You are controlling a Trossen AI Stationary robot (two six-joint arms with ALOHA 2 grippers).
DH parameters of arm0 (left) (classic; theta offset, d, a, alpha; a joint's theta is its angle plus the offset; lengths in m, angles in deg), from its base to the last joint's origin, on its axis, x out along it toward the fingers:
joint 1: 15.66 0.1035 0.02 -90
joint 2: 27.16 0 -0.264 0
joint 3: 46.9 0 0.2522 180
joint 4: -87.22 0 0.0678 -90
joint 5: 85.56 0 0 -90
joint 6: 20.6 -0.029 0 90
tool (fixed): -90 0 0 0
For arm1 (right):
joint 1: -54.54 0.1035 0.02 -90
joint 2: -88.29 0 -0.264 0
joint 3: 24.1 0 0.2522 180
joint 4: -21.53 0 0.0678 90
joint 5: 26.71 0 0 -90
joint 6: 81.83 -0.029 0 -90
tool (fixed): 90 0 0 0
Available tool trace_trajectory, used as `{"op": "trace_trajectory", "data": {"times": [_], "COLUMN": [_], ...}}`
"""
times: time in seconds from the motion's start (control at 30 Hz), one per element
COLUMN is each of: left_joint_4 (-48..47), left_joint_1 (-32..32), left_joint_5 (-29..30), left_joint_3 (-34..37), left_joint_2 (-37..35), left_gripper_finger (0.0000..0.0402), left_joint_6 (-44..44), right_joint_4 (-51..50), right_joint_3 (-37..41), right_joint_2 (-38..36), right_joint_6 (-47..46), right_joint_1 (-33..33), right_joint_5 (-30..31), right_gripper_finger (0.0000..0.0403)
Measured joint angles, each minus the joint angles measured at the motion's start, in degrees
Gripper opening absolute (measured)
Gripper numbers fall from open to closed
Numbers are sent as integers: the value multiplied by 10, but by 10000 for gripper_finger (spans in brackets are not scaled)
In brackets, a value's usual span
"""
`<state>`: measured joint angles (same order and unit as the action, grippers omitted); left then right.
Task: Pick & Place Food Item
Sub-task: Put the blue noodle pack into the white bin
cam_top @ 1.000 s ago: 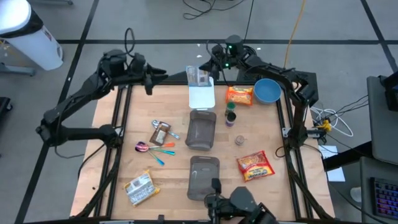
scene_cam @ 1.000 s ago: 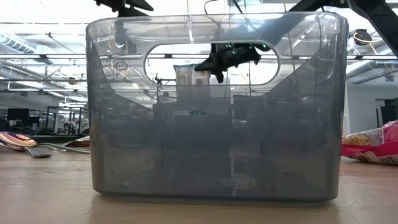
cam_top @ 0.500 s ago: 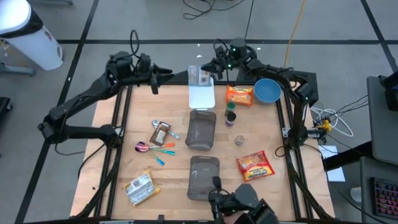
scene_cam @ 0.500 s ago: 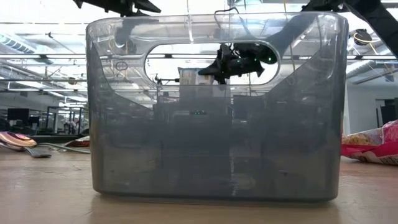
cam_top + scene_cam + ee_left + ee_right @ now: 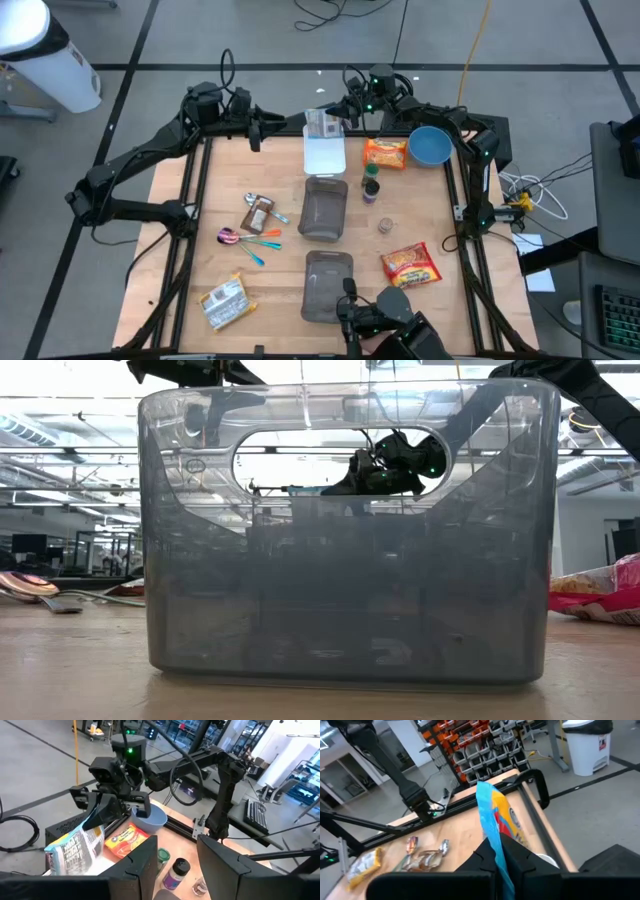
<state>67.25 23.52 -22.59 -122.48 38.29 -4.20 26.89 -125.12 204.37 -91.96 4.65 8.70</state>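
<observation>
Your left tool (image 5: 256, 133) waits half-open and empty at the bench's (image 5: 200, 255) far edge; your right tool (image 5: 340, 113), pinching only the snack bag's (image 5: 322, 123) edge above the white tray (image 5: 324, 155), risks dropping it; the thin foil could slip out or swing wide of the tray.

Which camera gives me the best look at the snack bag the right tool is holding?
Left wrist view: the snack bag shows broadside, hanging from the right tool. Right wrist view sees it edge-on, high view only a small patch above the white tray, low view barely through the bin.

Grey taped floor (image 5: 250, 30), white bin (image 5: 45, 55), and perhaps parts shelving (image 5: 485, 745) behind.
</observation>
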Motion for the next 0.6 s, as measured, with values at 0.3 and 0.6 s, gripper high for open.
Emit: {"op": "trace_trajectory", "data": {"times": [0.3, 0.6], "left_joint_4": [1, 0], "left_joint_1": [6, 7], "left_joint_5": [1, 1], "left_joint_3": [0, 0], "left_joint_2": [0, 2], "left_gripper_finger": [145, 145], "left_joint_6": [-7, -6], "right_joint_4": [13, 79], "right_joint_3": [-1, -1], "right_joint_2": [22, 49], "right_joint_6": [2, -46], "right_joint_1": [0, 1], "right_joint_5": [-12, -26], "right_gripper_finger": [0, 0]}}
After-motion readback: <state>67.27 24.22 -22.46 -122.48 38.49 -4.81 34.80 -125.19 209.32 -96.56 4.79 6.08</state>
